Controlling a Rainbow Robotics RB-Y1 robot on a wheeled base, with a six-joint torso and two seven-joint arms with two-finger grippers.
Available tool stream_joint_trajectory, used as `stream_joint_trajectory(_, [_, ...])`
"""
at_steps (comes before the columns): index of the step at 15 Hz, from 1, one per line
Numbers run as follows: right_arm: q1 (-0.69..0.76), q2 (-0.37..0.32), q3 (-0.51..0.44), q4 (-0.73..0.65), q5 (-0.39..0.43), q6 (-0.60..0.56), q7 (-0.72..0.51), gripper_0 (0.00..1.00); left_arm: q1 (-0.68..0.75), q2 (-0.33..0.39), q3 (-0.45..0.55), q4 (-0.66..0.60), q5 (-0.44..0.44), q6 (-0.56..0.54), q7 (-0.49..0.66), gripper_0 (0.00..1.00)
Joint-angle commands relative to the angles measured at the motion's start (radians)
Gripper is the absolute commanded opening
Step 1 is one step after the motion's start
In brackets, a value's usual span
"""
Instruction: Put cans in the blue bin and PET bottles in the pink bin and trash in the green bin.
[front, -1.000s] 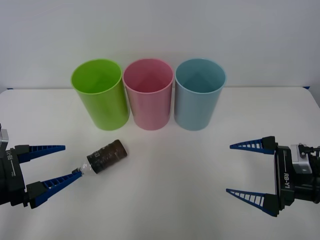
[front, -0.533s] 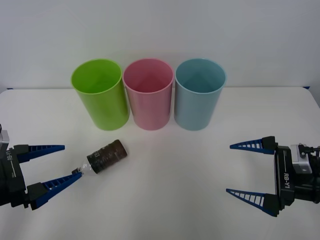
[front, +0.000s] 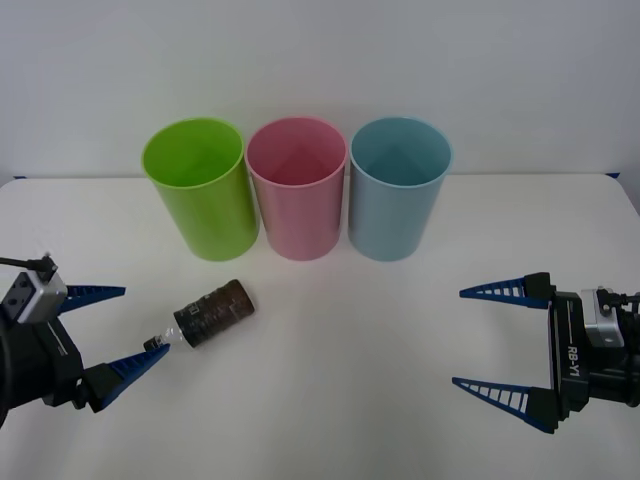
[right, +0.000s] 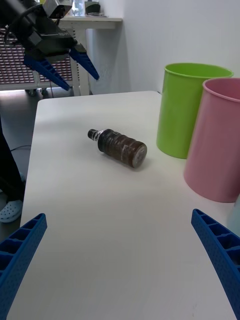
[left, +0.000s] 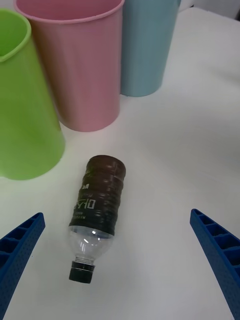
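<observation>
We see our left gripper (front: 118, 329) spread wide, well above the PET bottle (front: 211, 313) lying on the counter (front: 340, 380); our right gripper (front: 478, 337) waits released, far right.

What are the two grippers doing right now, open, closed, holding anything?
Left gripper: open, empty, well above the table.
Right gripper: open, empty, above the table.

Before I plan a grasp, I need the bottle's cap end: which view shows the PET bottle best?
The left wrist view: the PET bottle lies close, showing its full length, label and dark cap. The right wrist view shows it farther off. The front view shows it small, its cap by the left hand.
</observation>
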Motion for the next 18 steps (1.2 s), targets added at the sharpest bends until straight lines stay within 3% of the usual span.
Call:
stream_joint_trajectory(1, [0.000,0.000,0.000,0.000,0.000,0.000,0.000,1.00,-0.010,0.087,-0.076,-0.047,-0.162,0.073,0.098,1.00])
stream_joint_trajectory(5, [0.000,0.000,0.000,0.000,0.000,0.000,0.000,1.00,-0.047,0.220,-0.196,-0.078,-0.326,0.128,0.349,1.00])
stream_joint_trajectory(10, [0.000,0.000,0.000,0.000,0.000,0.000,0.000,1.00,-0.149,0.301,-0.364,-0.064,-0.558,0.148,0.606,1.00])
stream_joint_trajectory(15, [0.000,0.000,0.000,0.000,0.000,0.000,0.000,1.00,-0.302,0.392,-0.516,0.025,-0.604,0.147,0.632,1.00])
stream_joint_trajectory(18, [0.000,0.000,0.000,0.000,0.000,0.000,0.000,1.00,-0.397,0.458,-0.654,0.046,-0.665,0.147,0.770,1.00])
